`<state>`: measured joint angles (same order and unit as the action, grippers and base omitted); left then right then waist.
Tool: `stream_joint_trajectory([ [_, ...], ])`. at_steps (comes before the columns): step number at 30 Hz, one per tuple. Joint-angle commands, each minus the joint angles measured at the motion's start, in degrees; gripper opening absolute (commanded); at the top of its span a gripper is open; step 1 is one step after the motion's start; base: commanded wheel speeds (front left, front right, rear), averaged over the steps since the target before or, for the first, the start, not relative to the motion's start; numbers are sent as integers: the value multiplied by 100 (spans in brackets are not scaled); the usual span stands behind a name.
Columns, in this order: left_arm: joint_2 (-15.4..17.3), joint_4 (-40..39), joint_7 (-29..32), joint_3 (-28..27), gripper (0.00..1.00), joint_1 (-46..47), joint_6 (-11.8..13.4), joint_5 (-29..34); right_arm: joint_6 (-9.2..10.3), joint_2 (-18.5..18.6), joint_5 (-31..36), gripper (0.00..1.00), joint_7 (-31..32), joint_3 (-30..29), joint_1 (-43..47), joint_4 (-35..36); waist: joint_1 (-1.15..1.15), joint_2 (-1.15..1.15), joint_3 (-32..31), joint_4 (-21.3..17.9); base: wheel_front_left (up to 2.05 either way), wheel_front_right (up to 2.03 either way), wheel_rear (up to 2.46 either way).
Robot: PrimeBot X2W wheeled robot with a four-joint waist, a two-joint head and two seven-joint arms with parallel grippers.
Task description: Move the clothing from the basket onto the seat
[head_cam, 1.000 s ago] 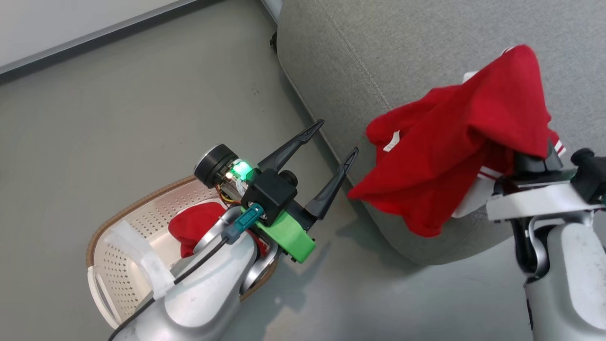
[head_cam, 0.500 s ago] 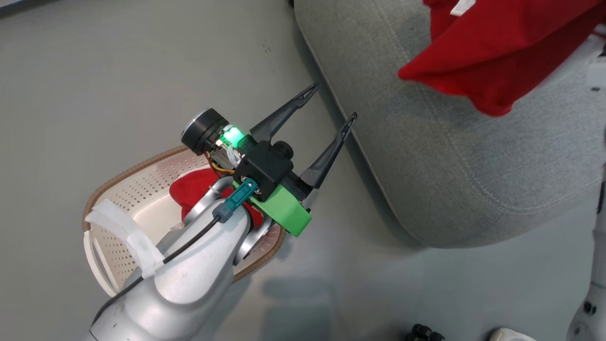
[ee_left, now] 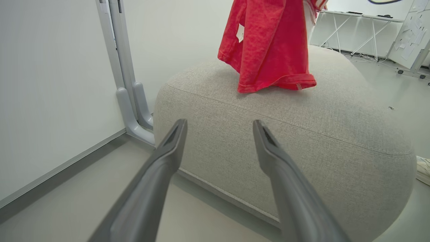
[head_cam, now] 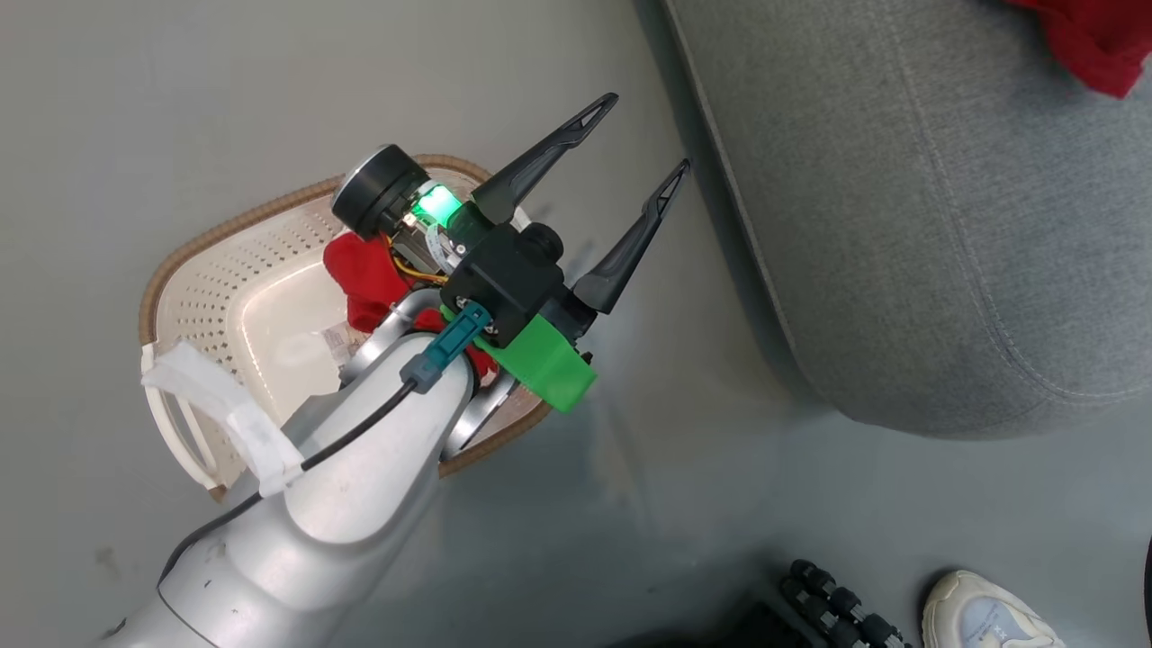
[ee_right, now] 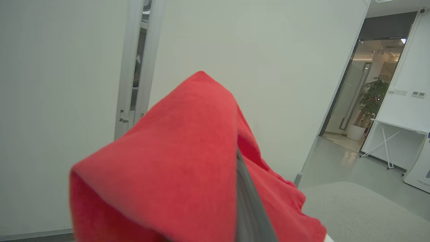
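Note:
My left gripper [head_cam: 641, 135] stands open and empty above the floor, between the basket [head_cam: 225, 236] and the seat [head_cam: 900, 225]. In the left wrist view its fingers [ee_left: 168, 158] point at the seat's side [ee_left: 302, 134]. A piece of red clothing [head_cam: 358, 274] lies in the cream basket, partly hidden by my left arm. Another red garment [ee_left: 268, 43] hangs over the seat, its hem down at the cushion's top; a corner of it [head_cam: 1093, 45] shows at the head view's top right. My right gripper [ee_right: 239, 168] is shut on this garment [ee_right: 168, 168], which drapes over its fingers.
A person's white shoe [head_cam: 981, 612] and a dark ribbed object [head_cam: 828, 598] are on the floor at the lower right. A white wall with a grey upright rail [ee_left: 129, 90] stands behind the seat. White tables [ee_left: 356, 23] stand far back.
The head camera has swung down, shifting the whole picture. My right gripper has carried the red garment farther over the seat, almost out of the head view. The left gripper stays open.

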<state>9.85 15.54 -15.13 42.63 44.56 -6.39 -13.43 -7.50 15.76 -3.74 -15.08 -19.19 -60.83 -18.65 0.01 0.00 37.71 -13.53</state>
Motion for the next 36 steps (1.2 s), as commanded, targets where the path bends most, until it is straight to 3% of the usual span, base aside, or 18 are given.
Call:
stream_joint_trajectory([
  [1,-5,-17,-3,0,100,125,-20,49,2,54,58,0,-14,17,-93,-182,-1,0,298,202,0,0,0],
  [13,-84,-41,-3,28,100,199,-44,106,3,261,345,0,-14,-38,-217,-1974,-1,0,583,434,0,0,0],
  [22,-60,-129,-3,-69,100,63,-51,133,3,290,440,0,-13,-315,43,-2593,-1,0,506,488,0,0,0],
  [23,-54,-124,-3,-80,100,43,-53,136,3,279,449,39,-13,-320,45,-2599,-1,0,473,481,0,0,0],
  [24,-54,-120,-3,-87,100,29,-55,135,3,272,447,65,-13,-336,60,-2590,-1,0,446,476,0,0,0],
  [25,-58,-115,-3,-94,100,14,-56,136,3,251,434,100,-13,-344,96,-2557,-1,0,413,468,0,0,0],
  [36,-167,-145,-3,-346,100,-456,-21,61,3,111,229,100,-14,-297,1317,-1711,-1,0,-433,505,0,0,0],
])
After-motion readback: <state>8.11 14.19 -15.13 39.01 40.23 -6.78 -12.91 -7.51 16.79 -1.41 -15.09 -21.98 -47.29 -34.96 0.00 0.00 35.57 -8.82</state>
